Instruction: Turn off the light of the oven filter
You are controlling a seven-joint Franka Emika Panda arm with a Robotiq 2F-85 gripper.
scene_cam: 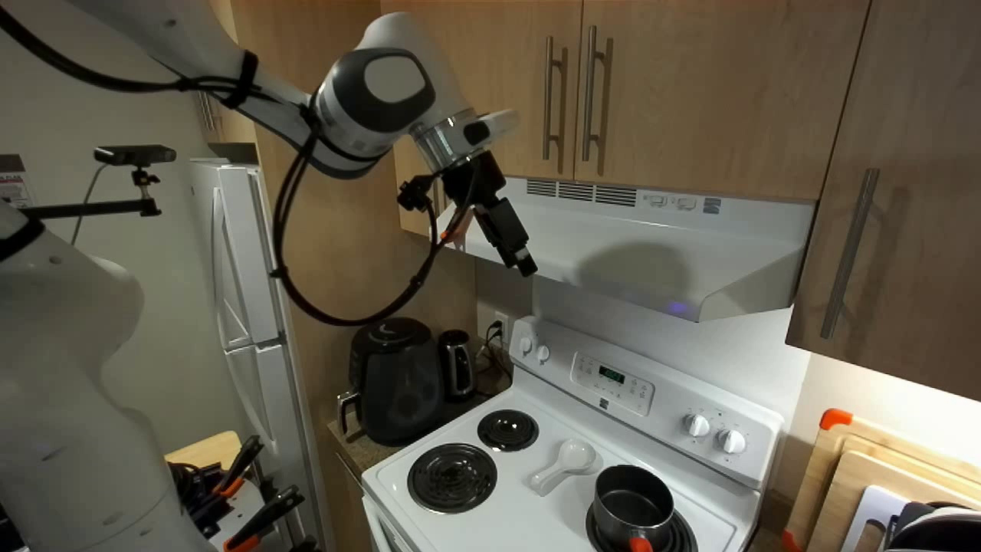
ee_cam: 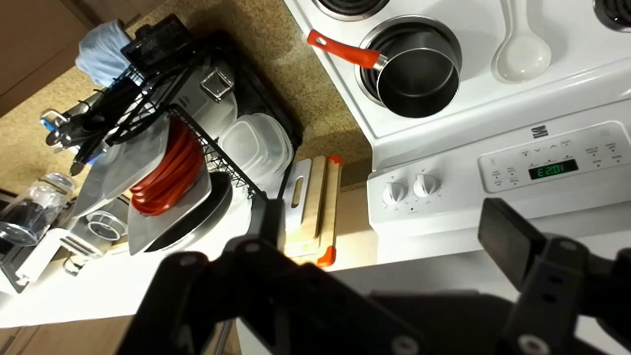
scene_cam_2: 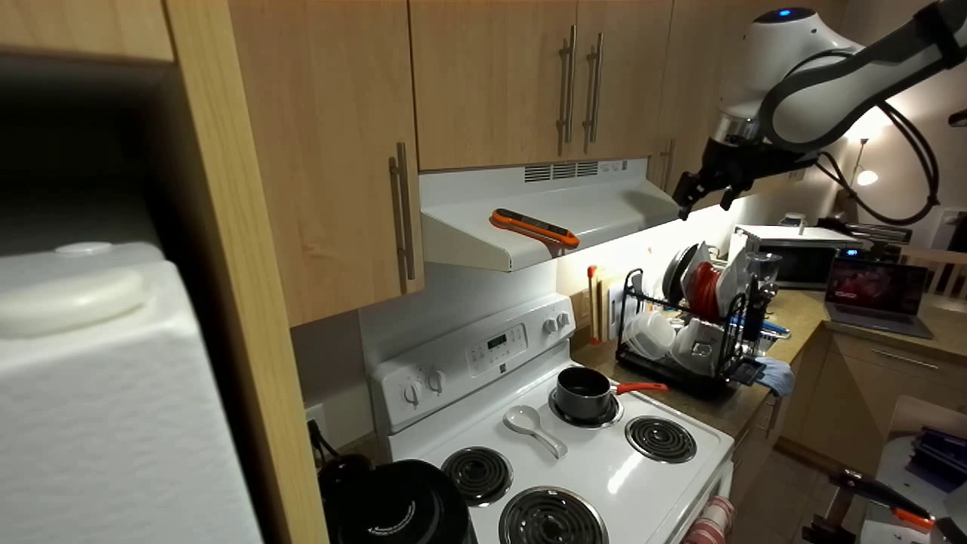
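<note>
White hood [scene_cam: 651, 234], seemingly red-striped towel [scene_cam_2: 712, 521]

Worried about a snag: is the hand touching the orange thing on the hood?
Apart. In an exterior view, a stretch of white hood shows between the hand and the orange thing.

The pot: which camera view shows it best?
The wrist view: there the pot is largest and fully in frame. Both exterior views show it smaller; in an exterior view the frame's edge cuts its red handle.
</note>
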